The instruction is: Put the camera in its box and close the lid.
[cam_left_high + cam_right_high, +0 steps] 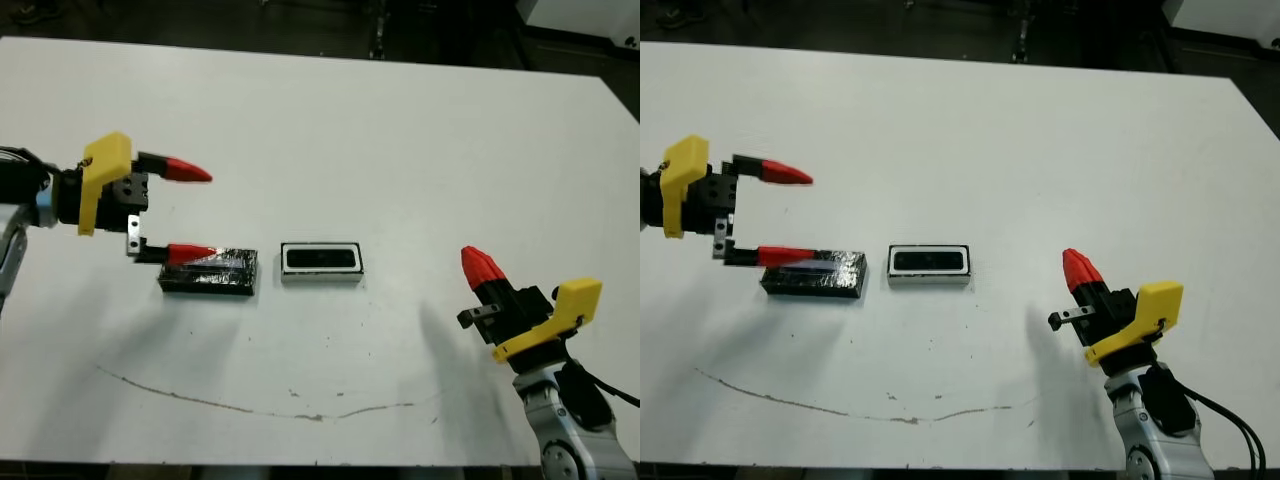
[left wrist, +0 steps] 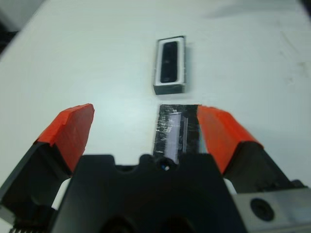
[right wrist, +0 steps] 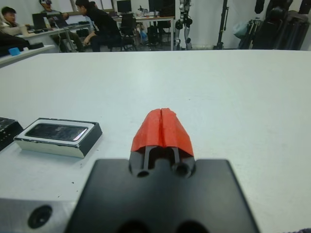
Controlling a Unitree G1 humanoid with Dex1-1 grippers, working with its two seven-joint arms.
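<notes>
Camera (image 1: 320, 259) already lies in the box (image 1: 321, 275), mid-table, screen up. Lid (image 1: 209, 272) rests flat just left of the box, apart from it, not yet on.

Left gripper (image 1: 190, 211) spread wide, holding nothing; its near finger sits over the lid's left end, the far finger well beyond it. Contact with the lid can't be told. Probably lining up to take the lid.

Right gripper (image 1: 480, 265) pinched closed and empty, parked near-right, well clear of the box, likely to keep out of the way.
</notes>
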